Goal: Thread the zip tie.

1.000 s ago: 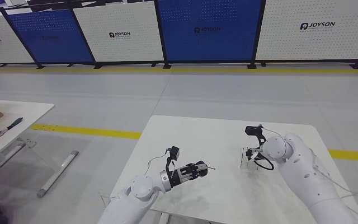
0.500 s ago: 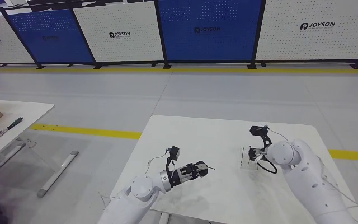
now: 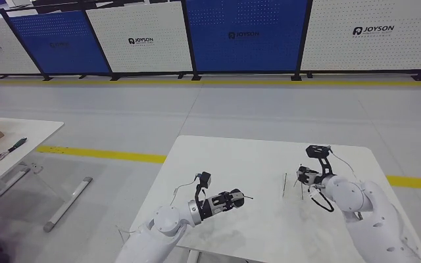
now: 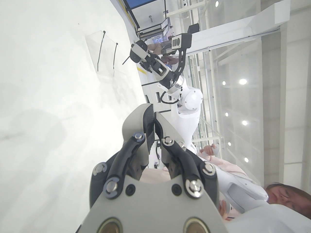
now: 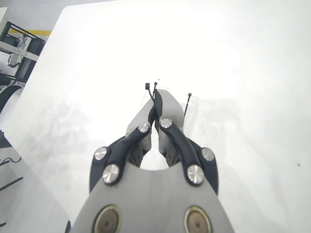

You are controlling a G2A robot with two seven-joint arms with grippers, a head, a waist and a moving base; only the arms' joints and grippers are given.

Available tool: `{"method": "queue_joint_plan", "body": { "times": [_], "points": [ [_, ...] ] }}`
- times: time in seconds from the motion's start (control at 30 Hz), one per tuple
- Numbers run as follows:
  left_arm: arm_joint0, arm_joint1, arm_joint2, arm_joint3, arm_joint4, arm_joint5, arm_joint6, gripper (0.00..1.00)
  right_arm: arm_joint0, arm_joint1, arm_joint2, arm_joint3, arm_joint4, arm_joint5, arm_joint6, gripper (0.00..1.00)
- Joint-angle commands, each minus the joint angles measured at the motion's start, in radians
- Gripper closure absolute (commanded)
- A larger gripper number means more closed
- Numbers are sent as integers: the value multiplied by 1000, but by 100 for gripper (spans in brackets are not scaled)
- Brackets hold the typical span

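R gripper (image 5: 156,99) is pinched tight on a zip tie (image 5: 155,87), w/ the tie's head poking out past my tips. I'm right by the clear sheet (image 4: 91,41) on the table (image 3: 217,158). Two more ties (image 4: 100,49) lie on that sheet, side by side, not touching. L gripper (image 4: 152,120) is pressed together, well apart from R, nr the table's other side. A thin dark strand (image 3: 248,196) sticks out past its tips; can't tell what it is.
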Motion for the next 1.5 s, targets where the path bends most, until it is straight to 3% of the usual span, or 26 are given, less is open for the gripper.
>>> {"method": "queue_joint_plan", "body": {
  "times": [0.0,0.33,0.47,0.63,0.8,1.23,1.3,1.47],
  "points": [
    [0,0,0,0,0,0,0,100,3,0,-1,4,0,1,2,100],
    [0,0,0,0,0,0,0,100,-14,0,-5,-4,-20,12,-35,100],
    [0,0,0,0,0,0,0,100,-57,4,51,-51,39,39,-115,100],
    [0,0,0,0,0,0,0,100,-158,16,130,-142,127,-47,-203,100],
    [0,0,0,0,0,0,0,100,-231,18,140,-221,172,-93,-236,100],
    [0,0,0,0,0,0,0,100,-231,18,140,-221,172,-93,-236,100],
    [0,0,0,0,0,0,0,100,-241,18,140,-226,146,-75,-281,100],
    [0,0,0,0,0,0,0,100,-285,18,182,-272,234,-79,-332,100]
  ]
}}
